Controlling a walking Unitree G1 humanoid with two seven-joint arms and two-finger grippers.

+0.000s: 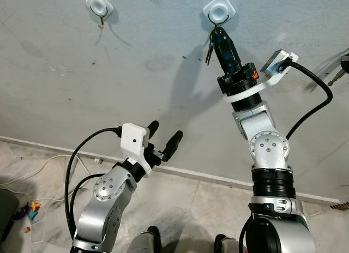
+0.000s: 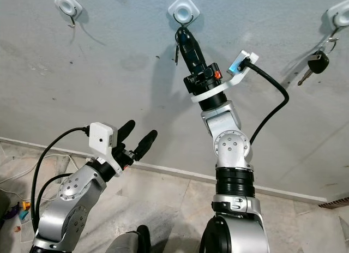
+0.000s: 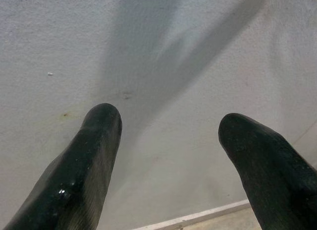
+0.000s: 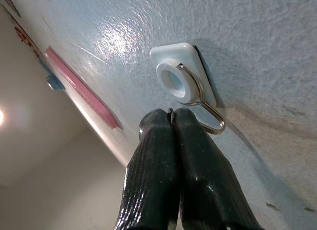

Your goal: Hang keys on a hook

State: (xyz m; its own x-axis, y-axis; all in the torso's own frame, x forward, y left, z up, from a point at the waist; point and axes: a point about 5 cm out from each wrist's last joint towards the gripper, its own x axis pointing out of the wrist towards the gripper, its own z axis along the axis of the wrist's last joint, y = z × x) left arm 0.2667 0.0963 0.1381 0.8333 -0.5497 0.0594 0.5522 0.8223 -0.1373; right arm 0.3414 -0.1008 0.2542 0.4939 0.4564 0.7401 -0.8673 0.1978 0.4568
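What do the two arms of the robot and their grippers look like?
Both arms are silver metal with round bolted joints and black rings. The left gripper and right gripper each have two long, rounded, glossy black fingers. A white camera box sits on each wrist, with a thick black cable looping from it. The right wrist has a small orange mark.

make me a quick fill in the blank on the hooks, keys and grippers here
1. The right gripper is raised to the ____ of the three white square wall hooks.
2. Its jaws are ____, with the dark metal keys dangling beside them.
3. The left gripper is held low with its jaws ____.
4. A black-headed key hangs from the white wall hook farthest to the robot's ____.

Missing words: middle; shut; open; right
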